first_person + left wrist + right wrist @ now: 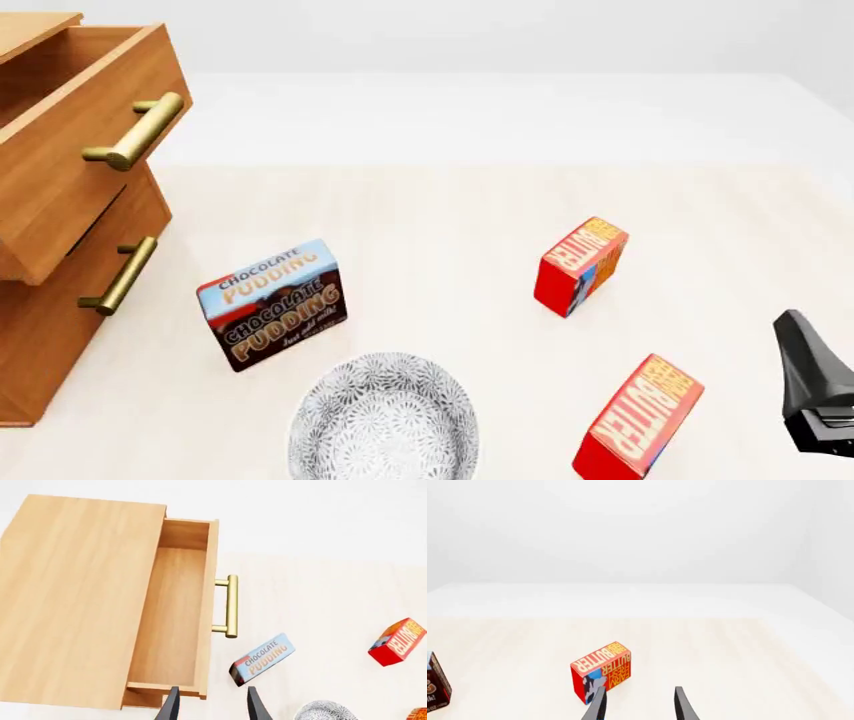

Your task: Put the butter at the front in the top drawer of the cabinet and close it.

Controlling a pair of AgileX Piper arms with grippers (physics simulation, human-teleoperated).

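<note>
Top drawer (pixel 60 170) of the cabinet (pixel 40 330) at far left stood pulled out, nothing inside it. Left gripper (pixel 212 705) hung above it, fingers parted, holding nothing. Pudding box (pixel 278 303) and patterned bowl (pixel 384 420) sat mid-table. Two butters to the right: the front butter (pixel 638 418) stood upright, near right, untouched. Looked light, rigid, glossy card; best gripped across the narrow faces. Right gripper (pixel 639 705) was open and empty beside it.

The top drawer (pixel 80 150) stands open; the butter (pixel 638 417) lies on the table (pixel 441 220).
</note>
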